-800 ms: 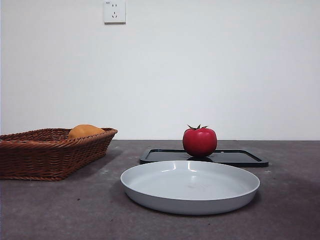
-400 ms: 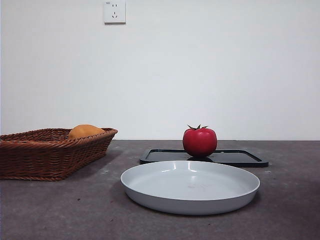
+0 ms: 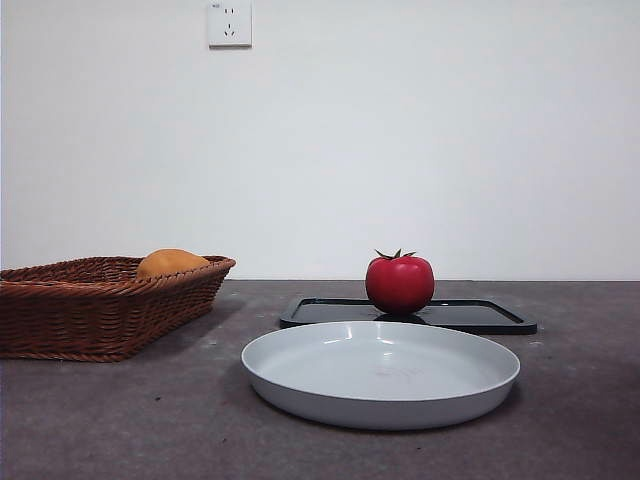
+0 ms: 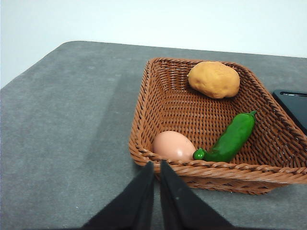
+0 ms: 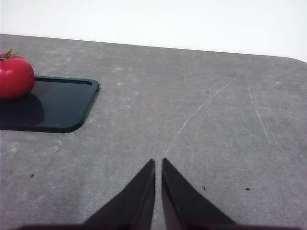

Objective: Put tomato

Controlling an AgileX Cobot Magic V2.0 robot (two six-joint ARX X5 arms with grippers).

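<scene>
The red tomato [image 3: 399,284] with a dark green stem stands on a flat black tray [image 3: 480,317] behind a round grey plate [image 3: 380,372]. It also shows in the right wrist view [image 5: 15,75], at the left edge of the picture. My right gripper [image 5: 158,165] is shut and empty, over bare table well away from the tomato. My left gripper [image 4: 157,167] is shut and empty, just outside the near rim of the wicker basket [image 4: 144,120]. Neither gripper shows in the front view.
The brown wicker basket [image 3: 90,305] stands at the left of the table. It holds an orange-yellow rounded fruit [image 4: 214,79], a green pepper [image 4: 231,138] and a pale egg [image 4: 173,145]. A wall socket [image 3: 229,22] is on the white wall behind.
</scene>
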